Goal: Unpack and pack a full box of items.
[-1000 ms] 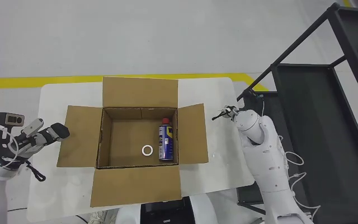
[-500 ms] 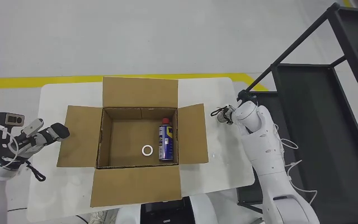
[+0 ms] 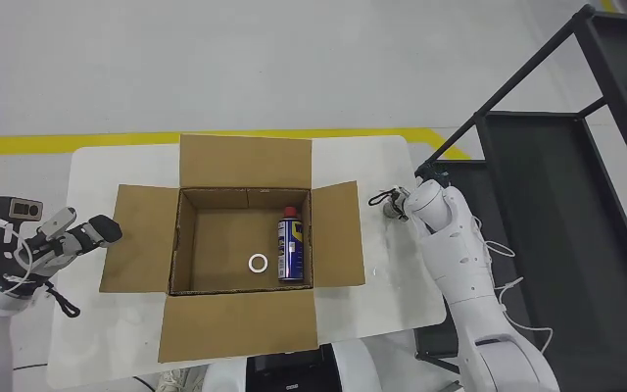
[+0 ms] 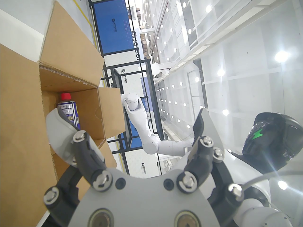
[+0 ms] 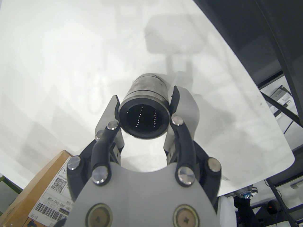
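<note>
While the right jaws clamp a metal cylinder (image 5: 147,93) right of the box (image 3: 245,159), the left jaws gape wide.

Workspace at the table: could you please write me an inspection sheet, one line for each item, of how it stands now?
Surface: white table, with the box standing on its middle.
Job's things: cardboard box open, four flaps spread; spray can and white ring inside it; metal cylinder outside it, in the right gripper.
Clutter: nothing seen.
Grippers: left gripper open and empty, beside the box; right gripper shut on the metal cylinder, above the table beside the box.
Cables: thin white cable loops along the right arm.
Surroundings: dark rack beside the table; yellow line on the floor behind.
</note>
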